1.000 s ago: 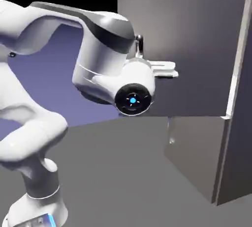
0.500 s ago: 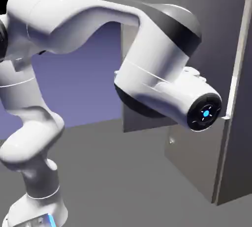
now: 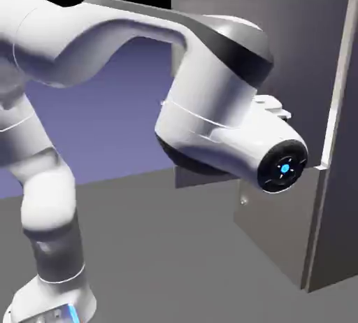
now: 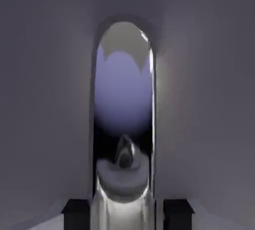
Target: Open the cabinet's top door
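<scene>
Grey brushed metal, item one: the cabinet (image 3: 328, 175), seen in the exterior view as a tall box with a darker side wall and a pale seam between its two fronts. You find the top door (image 3: 210, 42) already swung well out from the body, standing as a broad flat panel behind the arm. The white arm crosses in front of it, so the claw itself is hidden here; only the bulky wrist with its blue-lit end cap shows, level with the door's lower half. The lower door (image 3: 269, 224) sits below the claw's level, closed as far as you can see.

Item two, hand view: polished silver, the handle (image 4: 124, 99), a curved vertical bar filling the middle and mirroring the violet backdrop. It runs straight between the two dark fingertips (image 4: 77, 208) at the bottom edge, with the grey door panel lying flat beyond the claw on every side. The claw (image 4: 127, 209) is clamped on this bar, jaws drawn in close against its sides.

Handling note, as a judgement: the bar looks rigid and slick, the door stiff and hinged, likely heavy for its size. Keep your hold on the bar's mid-length, squarely across it, and pull along the door's arc so the smooth metal does not slide out.
</scene>
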